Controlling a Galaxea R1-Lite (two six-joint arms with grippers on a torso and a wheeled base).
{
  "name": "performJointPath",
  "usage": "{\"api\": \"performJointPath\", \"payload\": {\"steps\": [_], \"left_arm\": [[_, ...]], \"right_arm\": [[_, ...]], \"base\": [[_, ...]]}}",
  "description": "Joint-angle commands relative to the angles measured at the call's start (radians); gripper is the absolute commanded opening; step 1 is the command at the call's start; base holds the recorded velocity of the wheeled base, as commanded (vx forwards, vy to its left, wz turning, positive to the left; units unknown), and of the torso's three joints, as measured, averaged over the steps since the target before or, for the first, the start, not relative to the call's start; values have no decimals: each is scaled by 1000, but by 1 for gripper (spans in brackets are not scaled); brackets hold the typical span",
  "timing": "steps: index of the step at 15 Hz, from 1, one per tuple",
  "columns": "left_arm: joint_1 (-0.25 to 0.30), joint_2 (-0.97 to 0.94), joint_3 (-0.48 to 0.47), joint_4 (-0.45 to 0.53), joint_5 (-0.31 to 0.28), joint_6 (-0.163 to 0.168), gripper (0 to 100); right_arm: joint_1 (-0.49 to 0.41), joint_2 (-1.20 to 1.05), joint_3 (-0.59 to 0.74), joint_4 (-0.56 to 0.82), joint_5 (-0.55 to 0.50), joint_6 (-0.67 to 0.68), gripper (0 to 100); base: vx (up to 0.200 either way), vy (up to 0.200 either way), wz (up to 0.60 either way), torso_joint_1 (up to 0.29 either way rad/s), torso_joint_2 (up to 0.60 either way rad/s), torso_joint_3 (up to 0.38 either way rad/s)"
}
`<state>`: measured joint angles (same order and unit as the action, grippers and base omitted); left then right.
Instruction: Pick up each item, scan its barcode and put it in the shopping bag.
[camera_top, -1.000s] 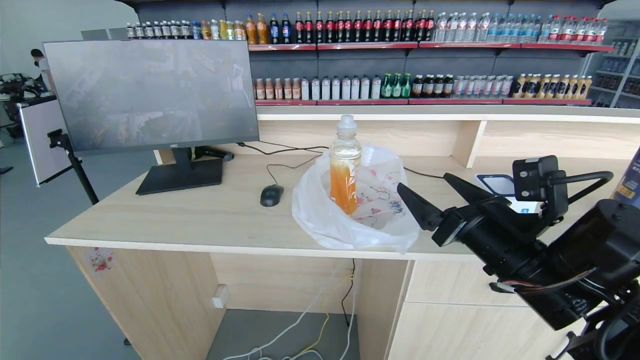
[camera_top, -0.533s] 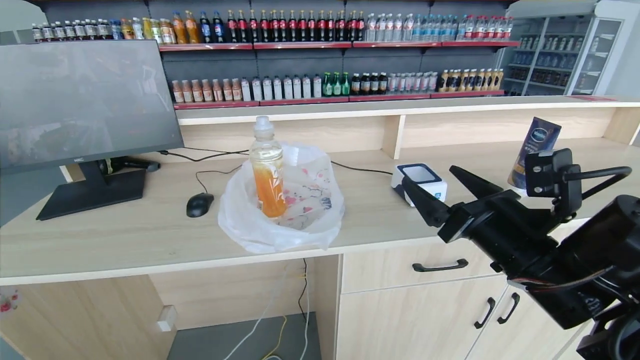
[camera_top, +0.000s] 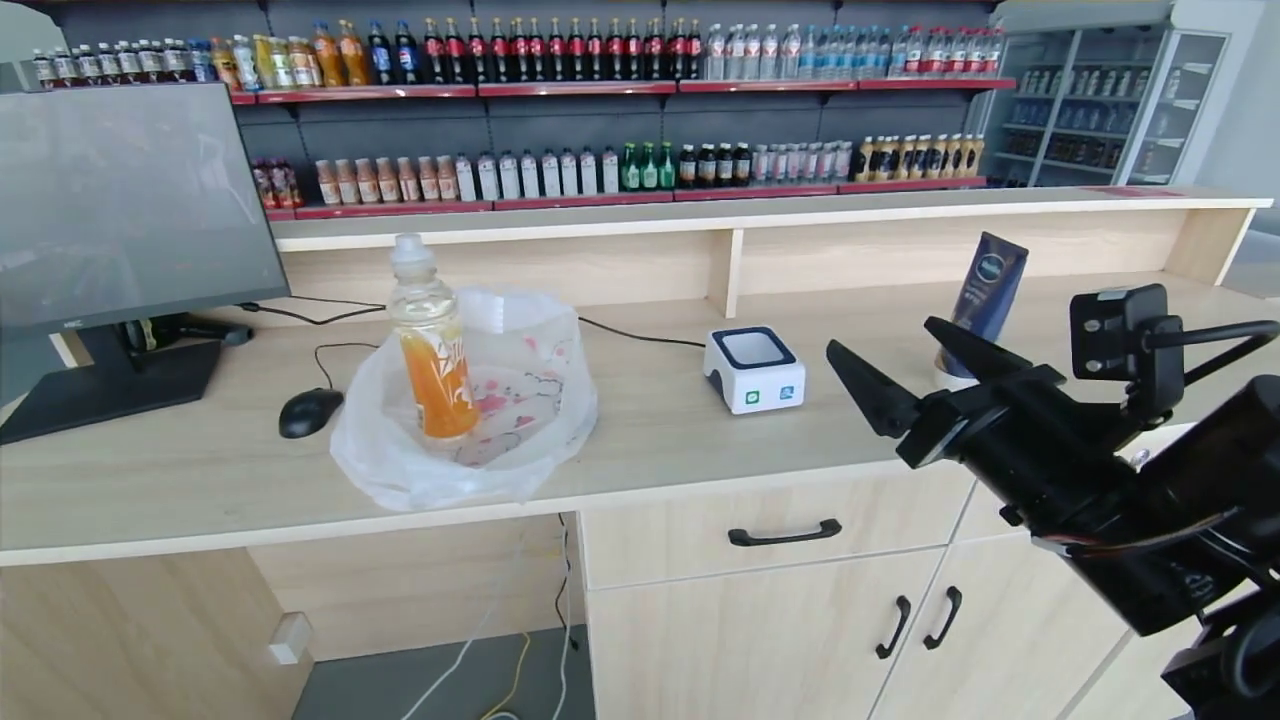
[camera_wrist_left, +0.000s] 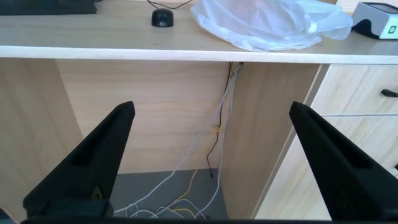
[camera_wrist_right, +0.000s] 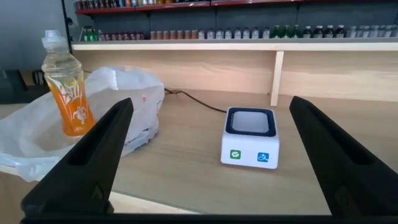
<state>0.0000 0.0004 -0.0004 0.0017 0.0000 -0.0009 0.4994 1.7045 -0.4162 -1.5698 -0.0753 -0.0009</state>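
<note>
Near counter edge | right gripper spread, empty | left gripper spread, below counter

monitor on counter | mouse near monitor | bottle shelves behind | cables under counter

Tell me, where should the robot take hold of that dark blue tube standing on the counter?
Probably around the middle of the dark blue plastic tube, coming in level from the front edge of the light wooden counter. It stands upright and tall with bare counter beside it, so the right gripper's open fingers could close across its width.
</note>
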Motion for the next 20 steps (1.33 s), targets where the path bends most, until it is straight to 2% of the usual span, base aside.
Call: {"api": "performJointPath", "payload": {"steps": [1,3,6,20], "left_arm": [[0,0,-1,0,0,-1,100],[0,0,0,0,0,-1,100],[2,0,-1,0,0,-2,100],[2,0,-1,0,0,-4,100]], "right_arm": [[1,9,-3,-1,0,2,100],[2,11,-1,-1,0,2,100],[4,18,-1,-1,0,2,100],[-1,66,2,-1,0,7,100]], "base": [[0,-200,0,-2,2,-2],[0,-200,0,2,5,2],[0,-200,600,2,2,4],[0,-200,0,2,1,3]]}}
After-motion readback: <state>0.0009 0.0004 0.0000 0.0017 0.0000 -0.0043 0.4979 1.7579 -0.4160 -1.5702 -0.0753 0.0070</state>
